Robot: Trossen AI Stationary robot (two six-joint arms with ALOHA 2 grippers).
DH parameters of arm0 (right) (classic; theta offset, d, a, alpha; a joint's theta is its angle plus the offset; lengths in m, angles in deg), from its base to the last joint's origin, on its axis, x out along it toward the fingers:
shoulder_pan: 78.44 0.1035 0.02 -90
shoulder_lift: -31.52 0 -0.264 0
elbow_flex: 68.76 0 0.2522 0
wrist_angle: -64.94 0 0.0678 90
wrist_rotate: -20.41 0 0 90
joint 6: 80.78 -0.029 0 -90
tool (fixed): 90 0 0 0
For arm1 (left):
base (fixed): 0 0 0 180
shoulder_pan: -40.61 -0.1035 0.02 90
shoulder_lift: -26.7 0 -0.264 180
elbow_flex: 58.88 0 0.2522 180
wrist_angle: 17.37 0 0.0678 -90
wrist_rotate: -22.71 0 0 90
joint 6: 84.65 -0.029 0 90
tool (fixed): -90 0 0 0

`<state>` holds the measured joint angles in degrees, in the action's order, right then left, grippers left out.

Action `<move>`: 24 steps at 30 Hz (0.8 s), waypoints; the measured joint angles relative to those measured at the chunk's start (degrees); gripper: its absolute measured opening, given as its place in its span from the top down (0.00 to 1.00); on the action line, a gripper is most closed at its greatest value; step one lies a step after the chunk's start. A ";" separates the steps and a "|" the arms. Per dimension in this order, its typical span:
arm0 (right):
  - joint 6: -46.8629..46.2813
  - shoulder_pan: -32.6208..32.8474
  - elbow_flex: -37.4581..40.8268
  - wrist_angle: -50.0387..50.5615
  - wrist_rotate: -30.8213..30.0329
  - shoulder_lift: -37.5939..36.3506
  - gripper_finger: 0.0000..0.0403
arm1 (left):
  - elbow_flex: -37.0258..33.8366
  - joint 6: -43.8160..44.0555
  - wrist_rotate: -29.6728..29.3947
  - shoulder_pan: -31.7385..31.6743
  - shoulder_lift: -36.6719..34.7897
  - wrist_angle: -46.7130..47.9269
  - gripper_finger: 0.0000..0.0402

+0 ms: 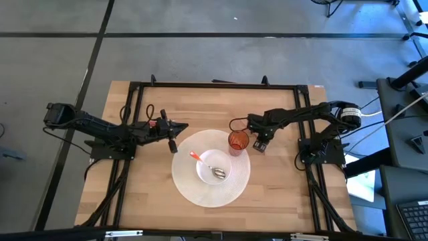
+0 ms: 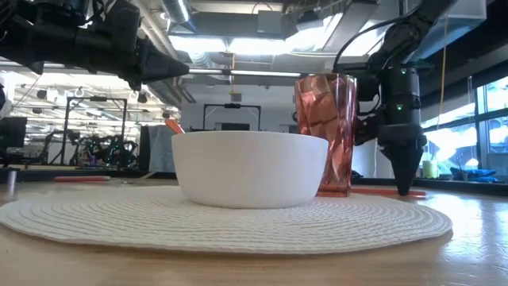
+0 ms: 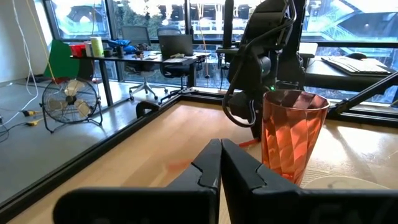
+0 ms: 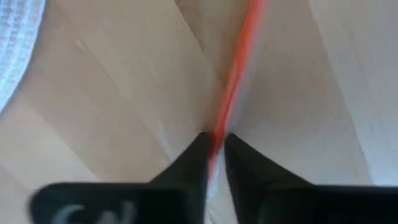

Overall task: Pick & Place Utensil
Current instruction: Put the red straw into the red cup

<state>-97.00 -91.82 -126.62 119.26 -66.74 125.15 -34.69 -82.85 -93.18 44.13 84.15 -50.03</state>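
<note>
A thin orange utensil lies flat on the wood right of the faceted orange cup. My right gripper points down at it beside the cup and is closing on its handle. A white bowl sits on the round woven placemat. Inside the bowl rests a spoon with an orange handle. My left gripper hovers shut and empty over the mat's far-left edge, above table height. My right gripper has the orange utensil's thin handle between its two fingertips, not yet pinched. The fingers come from above, pointing down, and lie across the handle. The utensil still lies flat on the table, running away from the fingers.
The cup stands at the mat's far-right edge, close beside my right gripper. The bowl fills the mat's middle. Black frame rails border the table's far side and both arm bases. Bare wood lies near and left of the mat.
</note>
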 joint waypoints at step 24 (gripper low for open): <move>7.66 -3.28 -1.42 0.68 -1.75 -6.63 1.00 | 0.00 0.63 0.00 -0.01 0.00 0.26 0.99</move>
<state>-89.34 -95.10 -128.04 119.94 -68.48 118.52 -34.69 -82.21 -93.18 44.12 84.15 -49.77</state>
